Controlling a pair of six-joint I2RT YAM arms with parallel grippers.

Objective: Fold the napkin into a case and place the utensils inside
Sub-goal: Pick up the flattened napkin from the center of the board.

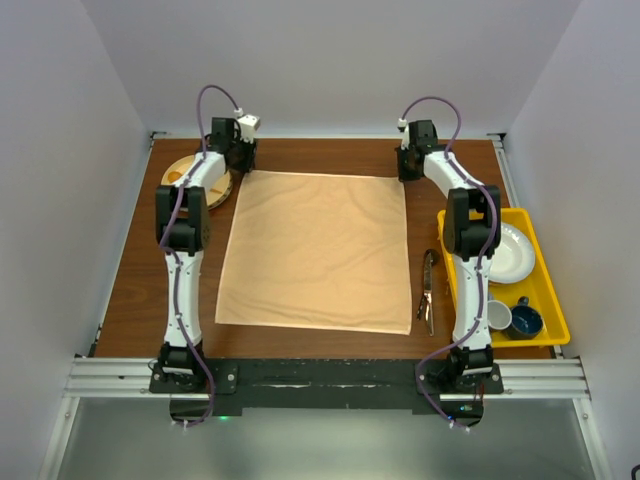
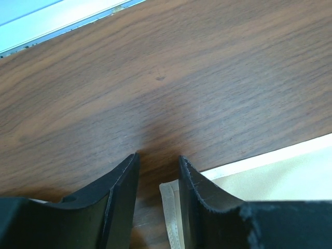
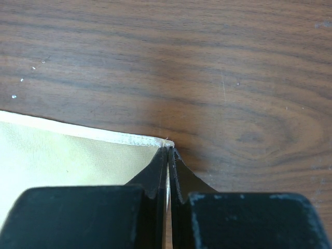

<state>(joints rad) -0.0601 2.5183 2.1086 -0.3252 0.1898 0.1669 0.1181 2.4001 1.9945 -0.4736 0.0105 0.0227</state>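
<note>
Napkin (image 1: 315, 250) corner seemingly pinched by right gripper (image 3: 168, 151); left gripper (image 2: 158, 160) spread astride left edge.

A yellow tray (image 1: 551, 290) holds a plate (image 1: 510, 252), cup (image 1: 497, 316) and blue mug (image 1: 525, 321).

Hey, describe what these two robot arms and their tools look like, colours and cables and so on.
Both the left arm and right arm have white links with black joints and black bases. A thin purple cable runs along each, looping above the wrist. The left tool and right tool have matte black, tapering fingers.
</note>
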